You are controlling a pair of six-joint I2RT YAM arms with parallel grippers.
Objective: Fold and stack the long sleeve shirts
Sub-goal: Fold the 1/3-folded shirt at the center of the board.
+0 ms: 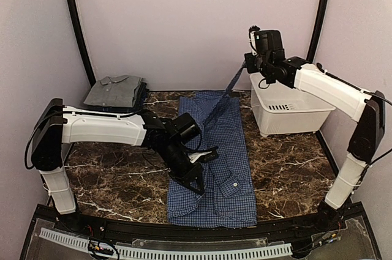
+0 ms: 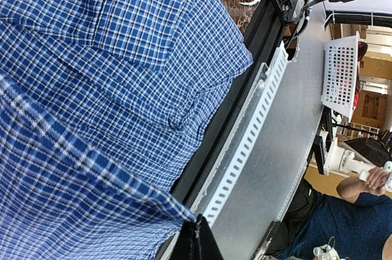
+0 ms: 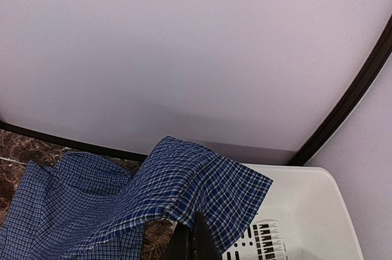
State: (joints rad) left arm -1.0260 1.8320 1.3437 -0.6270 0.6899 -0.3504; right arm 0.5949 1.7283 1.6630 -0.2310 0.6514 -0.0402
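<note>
Blue check shirt (image 1: 223, 150) lies down the table's (image 1: 122, 180) middle, far edge to near edge: soft, light, limp cloth. I clamp it twice: right gripper (image 1: 248, 64) closed on a raised sleeve, left gripper (image 1: 197, 183) closed on the body's edge. Cuffs and seams should hold best.

Pale lilac walls (image 1: 196, 21) enclose a dark marble tabletop (image 1: 288, 168) veined white.

The spread shirt (image 1: 228, 150) lies under the left gripper (image 1: 198, 185), the folded shirt (image 1: 115, 90) behind-left of it; the tub (image 1: 288, 112) sits below the right gripper (image 1: 247, 66)
</note>
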